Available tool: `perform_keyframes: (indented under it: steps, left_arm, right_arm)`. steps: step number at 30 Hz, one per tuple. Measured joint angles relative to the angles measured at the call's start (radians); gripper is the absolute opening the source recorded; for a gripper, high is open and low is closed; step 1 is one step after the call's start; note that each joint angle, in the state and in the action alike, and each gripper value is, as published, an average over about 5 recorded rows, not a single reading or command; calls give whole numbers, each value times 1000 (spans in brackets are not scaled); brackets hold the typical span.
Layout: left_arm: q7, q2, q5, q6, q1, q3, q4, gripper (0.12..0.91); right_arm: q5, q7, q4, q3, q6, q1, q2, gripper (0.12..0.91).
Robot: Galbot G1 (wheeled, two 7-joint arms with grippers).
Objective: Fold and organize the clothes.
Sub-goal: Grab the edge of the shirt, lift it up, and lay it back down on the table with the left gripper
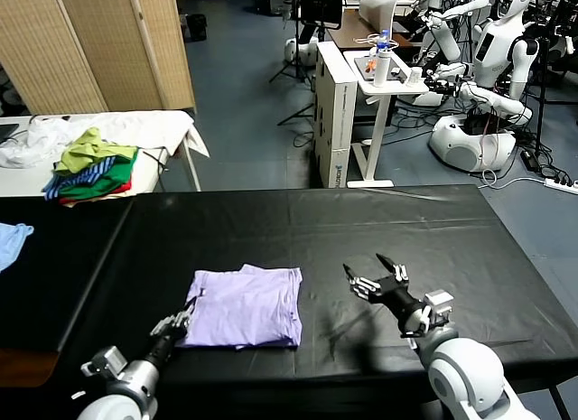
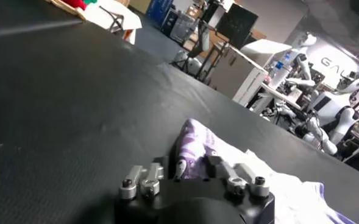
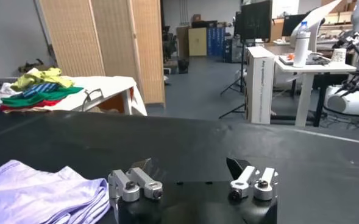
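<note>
Lavender T-shirt point(image 1: 246, 307), partly folded, lies lower centre on the black table point(image 1: 470, 248). Left gripper point(image 1: 173, 324) is closing on the middle of its left edge; right gripper point(image 1: 375, 277) hovers spread wide, right of it. Risk: thin cloth slipping free, or only the top layer lifting and undoing the fold.

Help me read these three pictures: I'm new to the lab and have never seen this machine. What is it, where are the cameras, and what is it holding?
It is a two-armed robot at a black table. One picture looks down from its head; the other two come from cameras on its wrists. A partly folded lavender T-shirt lies before it. The left gripper is at the middle of the shirt's left edge, its fingers closing on the cloth edge. The right gripper hovers open beside the shirt, holding nothing. On the white side table sits a pile of green, striped and red clothes.
</note>
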Motion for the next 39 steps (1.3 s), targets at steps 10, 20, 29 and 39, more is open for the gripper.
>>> perform_keyframes:
  steps: [10, 20, 29, 39]
  left_arm:
    - [-49, 21, 71, 19, -10, 3, -42, 161]
    - [-80, 190, 278, 33, 7, -64, -90, 161]
    - [-66, 419, 303, 22, 77, -237, -87, 161]
    - [-112, 569, 283, 44, 201, -438, -142, 161]
  right_arm:
    - [-13, 1, -3, 12, 3, -13, 8, 907]
    - [-36, 1, -22, 1, 5, -8, 18, 907]
    - [-39, 1, -35, -15, 9, 4, 25, 907]
    - [-54, -1, -62, -45, 17, 17, 48, 907]
